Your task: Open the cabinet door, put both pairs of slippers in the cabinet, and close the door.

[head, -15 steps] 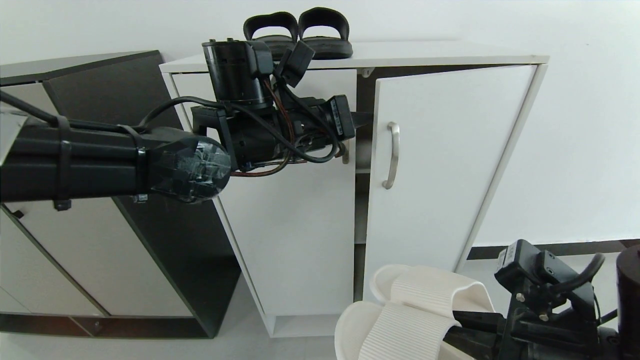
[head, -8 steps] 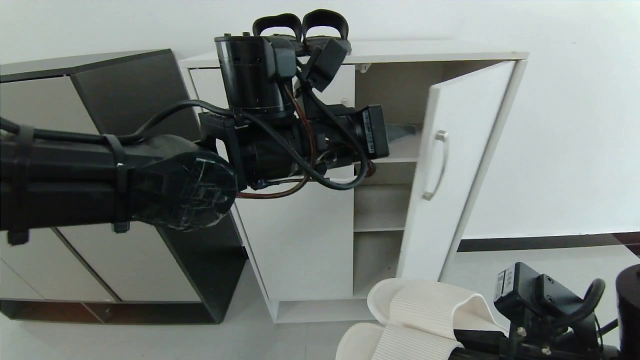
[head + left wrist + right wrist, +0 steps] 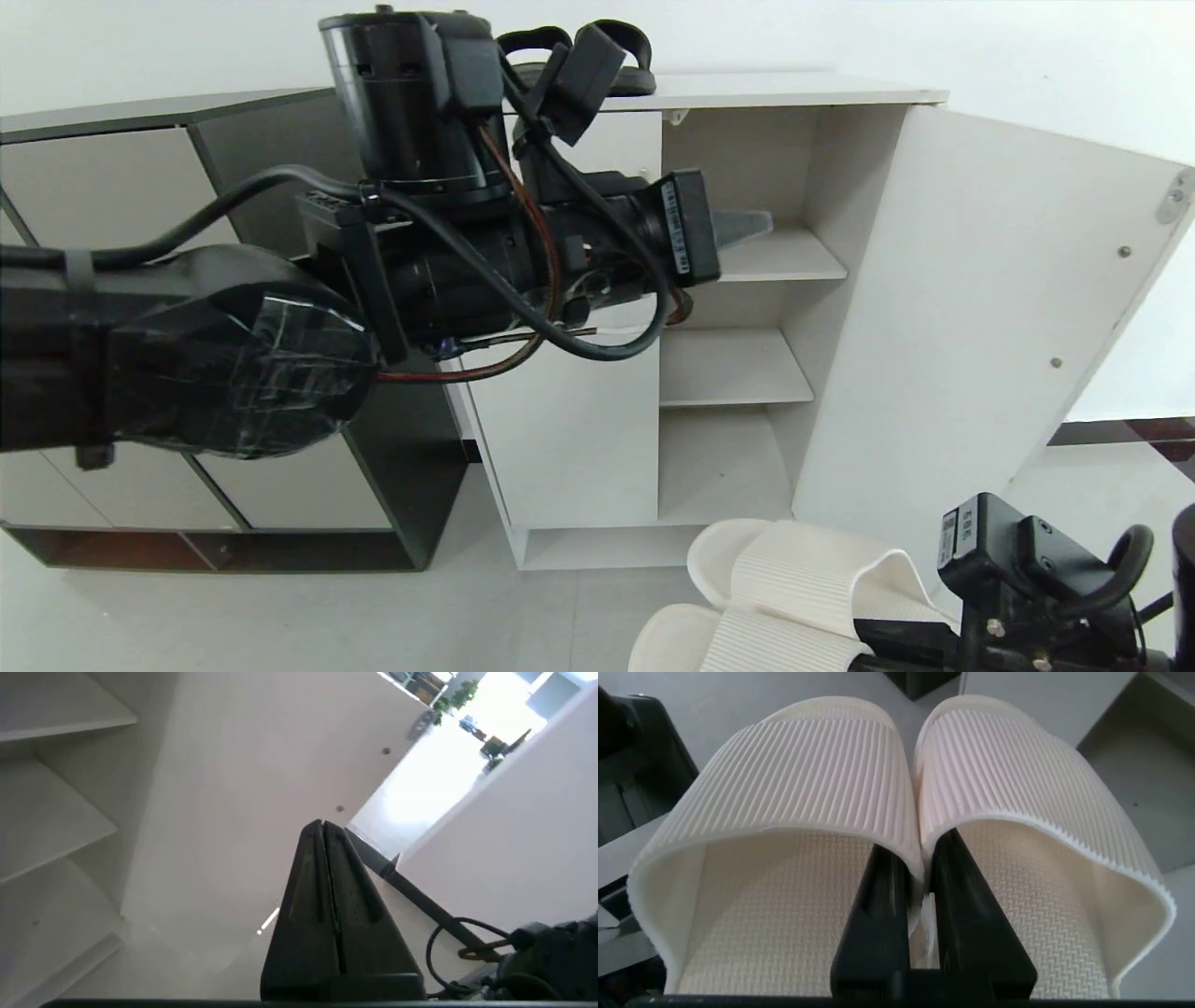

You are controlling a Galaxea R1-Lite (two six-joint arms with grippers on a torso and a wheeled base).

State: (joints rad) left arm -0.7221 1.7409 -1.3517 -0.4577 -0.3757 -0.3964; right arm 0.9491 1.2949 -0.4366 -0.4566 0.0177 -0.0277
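**Inspector:** Condition of the cabinet (image 3: 794, 89)?

**Assistant:** White, flat-panelled board with a matt finish. The right door (image 3: 980, 327) stands wide open, its inner face showing small fittings. The left door (image 3: 560, 439) is closed. Inside are plain flat shelves (image 3: 738, 369), square-edged.

**Inspector:** Footwear?

**Assistant:** The white slippers (image 3: 794, 579) are soft-looking. They have broad straps ribbed in fine lines, rounded toes and a dimpled footbed. They sit low in front of the open compartment, above the floor, held side by side. The black slippers (image 3: 642, 70) are smooth with arched straps. They rest on the cabinet top, partly hidden by the left arm.

**Inspector:** End effectors?

**Assistant:** The right end effector (image 3: 918, 873) is pinching the white slippers, its two black fingers clamped on the adjoining inner edges of the pair. The left end effector (image 3: 322, 849) has its fingers pressed together with only a thin seam between them, holding nothing. It is level with the upper shelf opening.

**Inspector:** Surroundings?

**Assistant:** The floor (image 3: 373, 616) is pale grey and smooth. The wall (image 3: 1027, 47) is plain white. A dark sideboard (image 3: 103, 187) with grey angled panels stands against the cabinet's left side.
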